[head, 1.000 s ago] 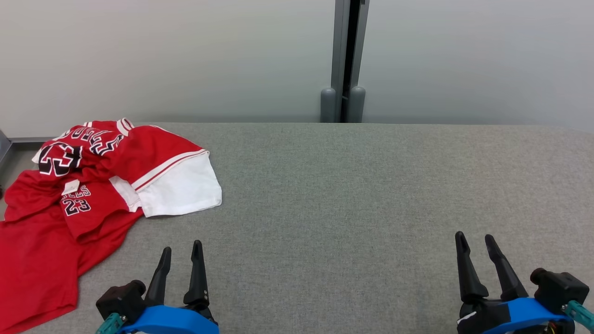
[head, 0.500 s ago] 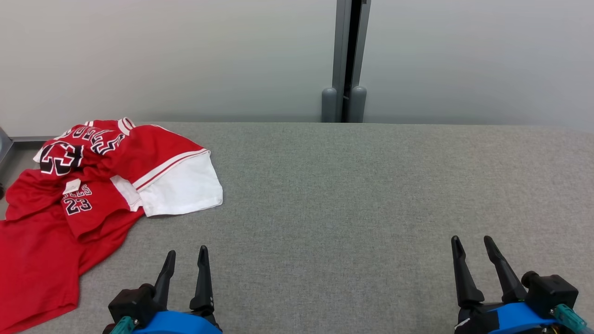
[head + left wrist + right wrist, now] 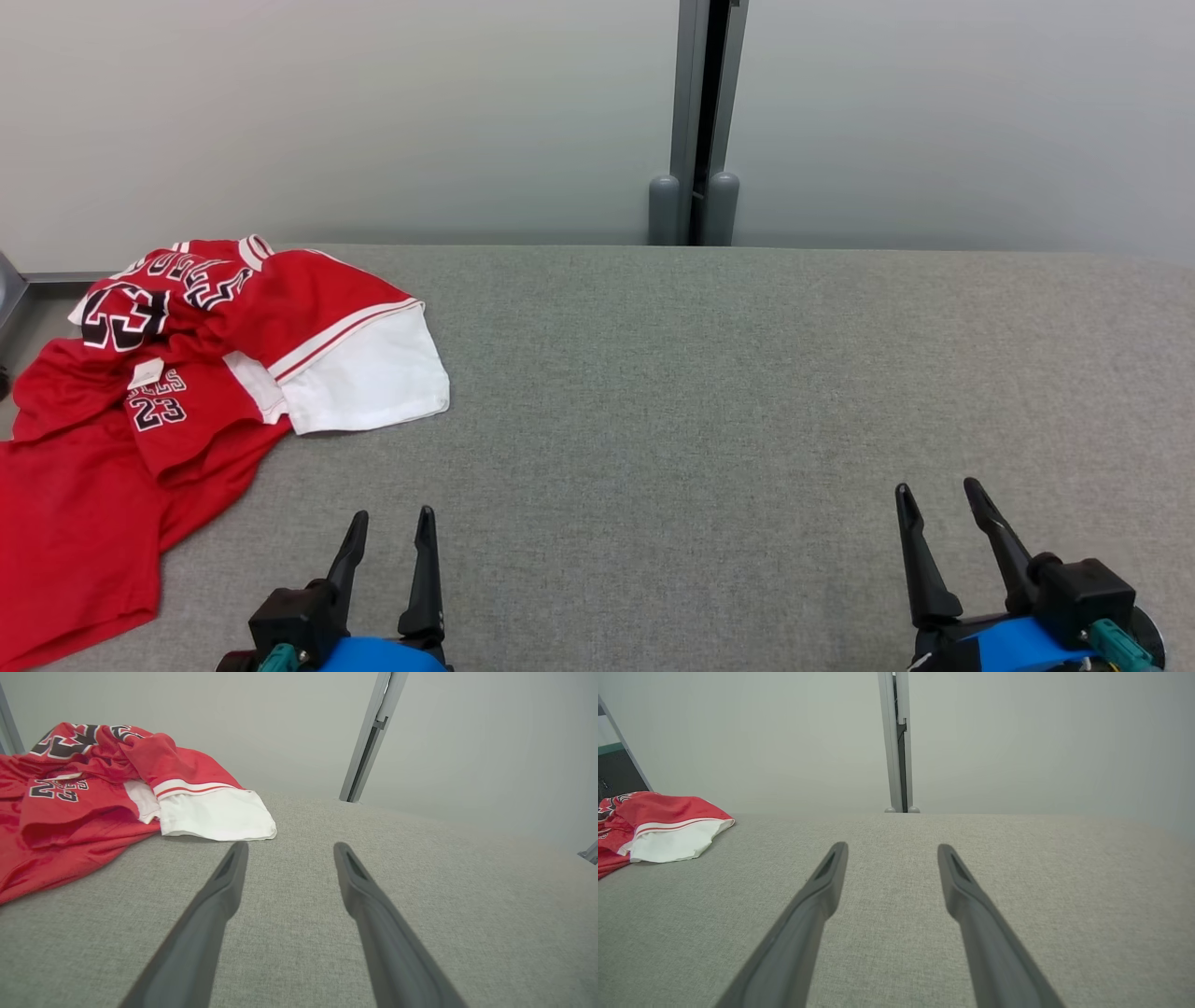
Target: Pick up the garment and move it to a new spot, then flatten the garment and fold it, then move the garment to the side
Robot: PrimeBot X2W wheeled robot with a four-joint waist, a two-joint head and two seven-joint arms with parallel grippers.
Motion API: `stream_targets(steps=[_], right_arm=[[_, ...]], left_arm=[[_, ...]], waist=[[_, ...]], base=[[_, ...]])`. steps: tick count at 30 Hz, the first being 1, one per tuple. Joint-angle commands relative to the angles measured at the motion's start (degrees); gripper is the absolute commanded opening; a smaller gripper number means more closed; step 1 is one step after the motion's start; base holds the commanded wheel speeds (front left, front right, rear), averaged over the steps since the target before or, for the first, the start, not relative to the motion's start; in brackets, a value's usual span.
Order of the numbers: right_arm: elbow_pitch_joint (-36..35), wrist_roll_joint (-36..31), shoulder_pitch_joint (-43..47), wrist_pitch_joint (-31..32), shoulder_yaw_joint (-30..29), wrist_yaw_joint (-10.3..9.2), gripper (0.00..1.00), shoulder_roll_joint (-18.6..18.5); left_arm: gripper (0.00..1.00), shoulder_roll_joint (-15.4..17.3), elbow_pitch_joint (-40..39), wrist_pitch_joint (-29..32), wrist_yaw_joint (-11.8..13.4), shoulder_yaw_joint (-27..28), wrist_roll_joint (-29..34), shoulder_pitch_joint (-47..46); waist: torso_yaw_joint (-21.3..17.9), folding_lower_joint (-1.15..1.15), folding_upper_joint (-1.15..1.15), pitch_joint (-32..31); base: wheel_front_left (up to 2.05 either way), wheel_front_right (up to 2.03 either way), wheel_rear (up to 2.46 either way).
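lying crumpled at the far left of the grey table (image 3: 700, 373), the garment (image 3: 187, 373) was a red jersey with black, white-edged lettering and the number 23, a white panel with a red stripe spread out on its right side. its left part possibly hung over the table's edge. nearer, the left gripper (image 3: 392, 513) hovered wide open and empty, apart from the cloth. far right, the right gripper (image 3: 936, 485) gaped equally wide, holding nothing.

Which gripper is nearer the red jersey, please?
The left. The left gripper sits open near the white panel of the red jersey, not touching it; the right gripper is open far off across the grey table.
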Motion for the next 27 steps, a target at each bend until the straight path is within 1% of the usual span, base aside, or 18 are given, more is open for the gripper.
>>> stream_targets(steps=[1, 11, 27], right_arm=[[0.1, -1.1, 0.9, -0.4, 0.0, 0.02, 1.0, -0.4], [1.2, -5.0, 1.1, -1.4, 0.3, 0.02, 1.0, -0.4], [1.6, -4.5, 0.8, -1.3, 0.0, 0.02, 1.0, -0.4]], left_arm=[[1.0, 0.2, 0.1, -0.5, 0.2, -0.1, 1.0, -0.8], [1.0, 0.2, 1.1, -1.5, 0.6, -1.0, 4.1, -0.9], [1.0, 0.2, 1.3, -1.5, 0.7, -0.6, 3.8, -1.1]], waist=[[0.0, 0.0, 0.0, 0.0], [0.2, 0.0, 0.0, 0.0], [0.2, 0.0, 0.0, 0.0]], base=[[0.0, 0.0, 0.0], [0.0, 0.0, 0.0], [0.0, 0.0, 0.0]])
